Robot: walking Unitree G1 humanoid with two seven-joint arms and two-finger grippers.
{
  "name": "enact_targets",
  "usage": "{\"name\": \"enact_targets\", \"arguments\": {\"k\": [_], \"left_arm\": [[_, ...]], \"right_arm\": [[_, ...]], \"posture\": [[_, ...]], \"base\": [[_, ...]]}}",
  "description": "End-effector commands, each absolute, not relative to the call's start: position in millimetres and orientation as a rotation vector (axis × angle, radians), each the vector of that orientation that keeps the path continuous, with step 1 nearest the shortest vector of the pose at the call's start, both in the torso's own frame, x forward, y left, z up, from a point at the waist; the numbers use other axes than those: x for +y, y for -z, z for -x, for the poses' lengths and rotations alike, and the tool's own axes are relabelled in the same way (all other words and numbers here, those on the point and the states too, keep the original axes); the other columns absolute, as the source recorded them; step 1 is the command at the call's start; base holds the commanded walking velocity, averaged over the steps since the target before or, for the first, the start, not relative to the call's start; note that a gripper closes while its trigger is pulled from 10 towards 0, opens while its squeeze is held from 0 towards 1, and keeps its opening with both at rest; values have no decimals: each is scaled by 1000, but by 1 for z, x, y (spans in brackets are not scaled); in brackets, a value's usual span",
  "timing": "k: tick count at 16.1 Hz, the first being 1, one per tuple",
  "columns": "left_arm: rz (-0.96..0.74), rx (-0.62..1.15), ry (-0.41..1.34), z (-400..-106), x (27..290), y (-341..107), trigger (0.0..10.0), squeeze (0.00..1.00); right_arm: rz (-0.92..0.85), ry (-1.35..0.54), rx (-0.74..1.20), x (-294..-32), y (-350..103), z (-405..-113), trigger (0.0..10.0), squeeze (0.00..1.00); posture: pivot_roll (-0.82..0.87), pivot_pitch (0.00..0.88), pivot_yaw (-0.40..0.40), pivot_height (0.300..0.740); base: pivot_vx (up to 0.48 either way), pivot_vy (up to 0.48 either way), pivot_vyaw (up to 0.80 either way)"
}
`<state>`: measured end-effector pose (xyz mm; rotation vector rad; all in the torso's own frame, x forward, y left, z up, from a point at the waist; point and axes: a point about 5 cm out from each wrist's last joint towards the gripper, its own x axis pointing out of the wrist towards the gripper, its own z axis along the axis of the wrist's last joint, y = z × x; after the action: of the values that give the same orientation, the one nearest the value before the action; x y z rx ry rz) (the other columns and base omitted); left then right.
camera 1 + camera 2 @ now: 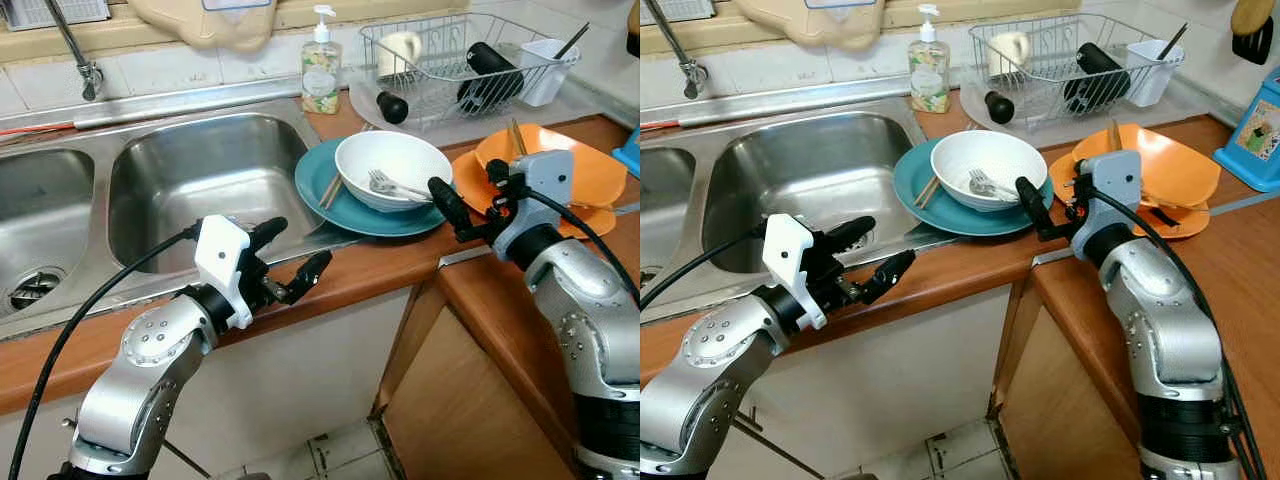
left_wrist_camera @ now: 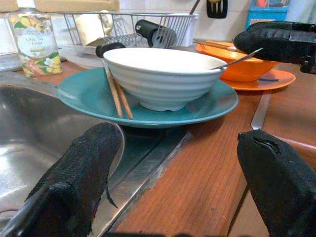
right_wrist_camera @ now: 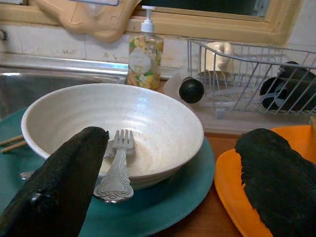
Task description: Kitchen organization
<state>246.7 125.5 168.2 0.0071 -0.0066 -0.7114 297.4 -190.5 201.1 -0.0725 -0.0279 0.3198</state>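
Two end effectors hover over the front of the wooden counter (image 1: 390, 265), both with their black fingers spread apart and holding nothing. The left end effector (image 1: 292, 258) hangs at the counter's front edge, just before the right basin of the steel sink (image 1: 200, 180), pointing toward the dishes. The right end effector (image 1: 1047, 210) sits just beside the white bowl (image 1: 392, 170), its near finger (image 3: 59, 182) close to the bowl's rim and the other finger (image 3: 281, 182) over the edge of the orange dishes.

The white bowl stands upright on a teal plate (image 1: 340, 205), which rests on the counter and overlaps the sink's rim. A metal fork (image 3: 117, 170) lies inside the bowl — tines up toward the middle, handle resting on the rim nearest the right end effector. A pair of wooden chopsticks (image 2: 117, 94) lies on the teal plate, touching the bowl's side. Just beside the teal plate sits an orange bowl (image 1: 560, 165) on an orange plate (image 1: 480, 190), with more chopsticks (image 1: 517, 136) lying across the bowl.

Behind these stands a wire dish rack (image 1: 455, 60) holding a mug (image 1: 400, 50), a black bottle (image 1: 488, 72) and a white cup (image 1: 545, 68) — a soap dispenser (image 1: 321, 70) stands near it, against the wall.
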Motion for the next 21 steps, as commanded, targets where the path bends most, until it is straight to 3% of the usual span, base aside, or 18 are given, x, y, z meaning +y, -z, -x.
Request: {"name": "enact_targets", "arguments": {"k": [1,3,4,5,21], "left_arm": [[-19,-21,724,-246,125,-172,10000,0],[-16,-20,730,-245,124,-172,10000,0],[-14,-20,732,-245,124,-172,10000,0],[-12,-17,742,-244,123,-173,10000,0],[8,-19,821,-241,114,-176,10000,0]], "right_arm": [[84,-326,-8,-191,-199,-296,10000,0],[76,-333,6,-189,-193,-296,9686,0],[62,-347,2,-186,-193,-297,2824,0],[42,-360,3,-184,-192,-299,0,0],[-23,-381,2,-177,-183,-310,0,0]], "posture": [[-1,0,45,740],[2,0,44,740],[2,0,44,740],[2,0,44,740],[17,0,35,740]], "base": [[0,0,0],[0,0,0],[0,0,0],[0,0,0],[0,0,0]]}}
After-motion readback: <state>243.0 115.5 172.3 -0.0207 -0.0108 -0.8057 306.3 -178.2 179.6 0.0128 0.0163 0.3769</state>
